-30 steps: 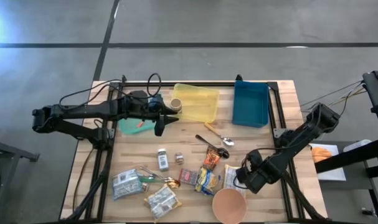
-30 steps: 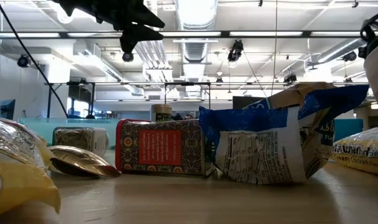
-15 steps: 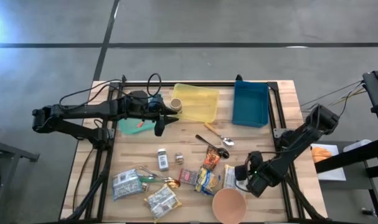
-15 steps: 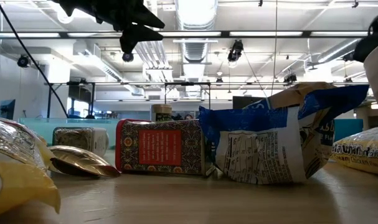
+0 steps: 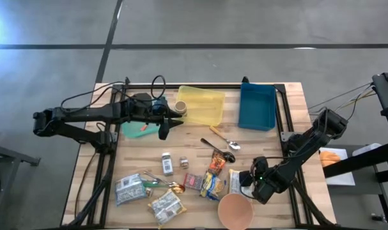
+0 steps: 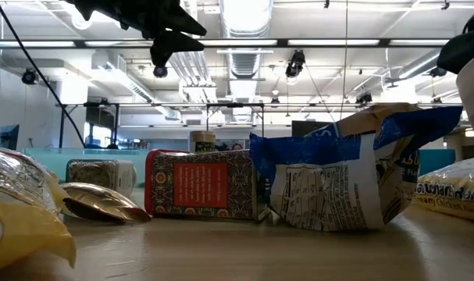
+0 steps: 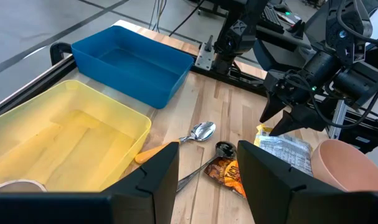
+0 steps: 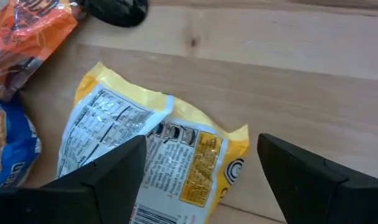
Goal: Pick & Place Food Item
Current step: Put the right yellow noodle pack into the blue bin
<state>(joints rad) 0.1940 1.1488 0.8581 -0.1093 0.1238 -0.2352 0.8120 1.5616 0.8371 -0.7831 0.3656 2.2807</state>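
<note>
1. Since the earlier frame, the right gripper had shifted slightly toward the yellow-and-white crinkled plastic snack packet and its wrist had rolled; the left arm had not moved.
2. Task progress: judged from the layout, no food item had yet been placed. The translucent yellow plastic bin and the blue plastic bin, both at the table's far edge, appeared empty except for a small round tub in the yellow one.
3. The remaining work appeared to be the grasp, the lift, the carry and the release.
4. The snack packet lay flat on the wooden table near its front right corner, just beside the terracotta-coloured round bowl and a blue snack bag.
5. Right gripper: the right wrist view showed its two dark fingers spread wide, one over the packet and the other over bare table beside it, pointing steeply downward. The jaws held nothing; whether a fingertip touched the wrapper could not be determined.
6. Left gripper: it hovered above the table near the yellow bin's front left corner. Its jaws stood partly apart and empty in the left wrist view.
7. A metal spoon lay between the bins and the packets.
</note>
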